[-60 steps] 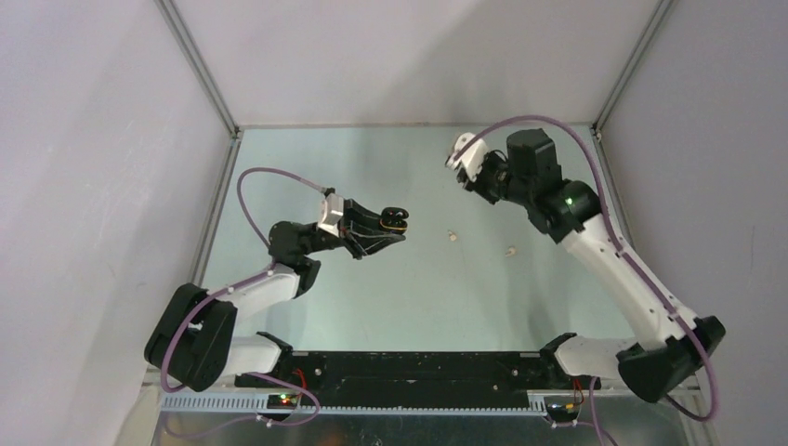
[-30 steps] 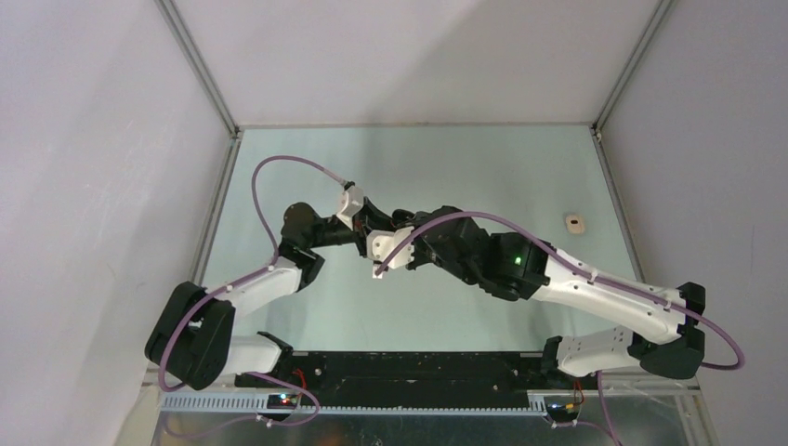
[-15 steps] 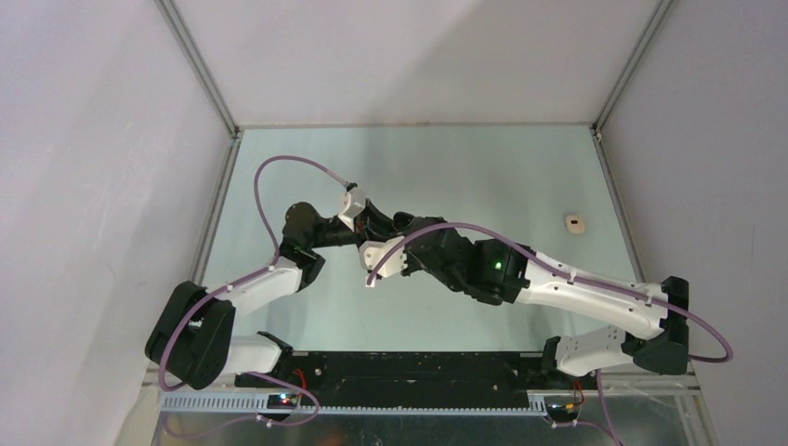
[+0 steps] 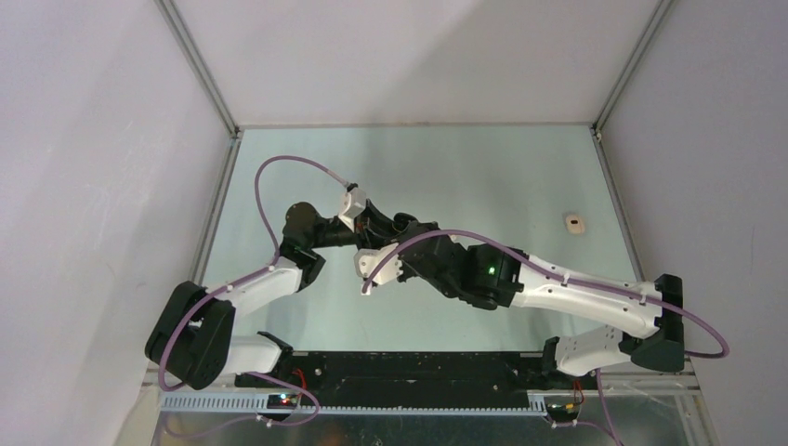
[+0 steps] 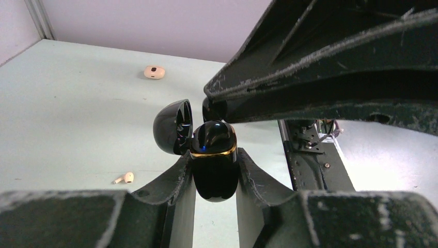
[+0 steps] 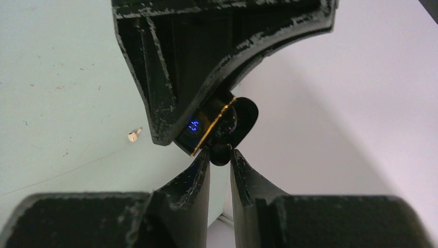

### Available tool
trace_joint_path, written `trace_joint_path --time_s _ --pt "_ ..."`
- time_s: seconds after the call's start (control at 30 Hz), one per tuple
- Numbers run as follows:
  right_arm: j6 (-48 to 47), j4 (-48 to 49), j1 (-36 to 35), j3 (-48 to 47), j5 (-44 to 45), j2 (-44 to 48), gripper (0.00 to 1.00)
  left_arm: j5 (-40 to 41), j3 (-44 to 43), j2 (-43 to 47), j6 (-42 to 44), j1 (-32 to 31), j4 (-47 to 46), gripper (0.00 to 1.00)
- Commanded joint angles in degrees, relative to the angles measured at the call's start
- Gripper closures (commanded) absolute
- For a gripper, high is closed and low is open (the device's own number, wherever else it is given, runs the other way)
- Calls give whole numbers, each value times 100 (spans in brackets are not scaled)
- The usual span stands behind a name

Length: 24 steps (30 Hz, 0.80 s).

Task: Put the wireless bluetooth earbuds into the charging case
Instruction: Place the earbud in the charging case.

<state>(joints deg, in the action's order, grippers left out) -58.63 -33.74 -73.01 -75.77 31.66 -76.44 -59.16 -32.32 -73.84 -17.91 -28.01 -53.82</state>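
Note:
My left gripper (image 5: 214, 155) is shut on the body of the black, gold-rimmed charging case (image 5: 214, 173). The case stands upright above the table with its lid (image 5: 173, 126) swung open. My right gripper (image 6: 220, 155) is shut on a small black earbud (image 6: 221, 154) and holds it at the case's open mouth (image 6: 206, 128). In the top view the two grippers meet mid-table (image 4: 401, 232). One off-white earbud (image 5: 125, 177) lies on the table below; it also shows as the same off-white earbud (image 6: 134, 136) in the right wrist view.
A small off-white case (image 4: 576, 223) lies shut on the table at the right, and shows far off as that case (image 5: 154, 72) in the left wrist view. The right arm (image 4: 558, 288) stretches low across the table's middle. Grey walls enclose the table.
Two seconds ago the right arm was at the far back right; it has swung over to the case in my left gripper. In the last half second its wrist drifted slightly left.

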Motion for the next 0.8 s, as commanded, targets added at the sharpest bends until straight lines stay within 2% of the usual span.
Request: trace_joint_path --time_s 0.0,0.3,0.77 --pt "-26 126 -126 17 84 -85 79 -29 -236 38 124 -25 -155 100" --pt "24 133 -141 89 51 -60 77 -24 -240 35 117 -34 -138 100" --pt "168 -69 -169 59 -150 88 63 -27 -266 35 142 -29 -90 100"
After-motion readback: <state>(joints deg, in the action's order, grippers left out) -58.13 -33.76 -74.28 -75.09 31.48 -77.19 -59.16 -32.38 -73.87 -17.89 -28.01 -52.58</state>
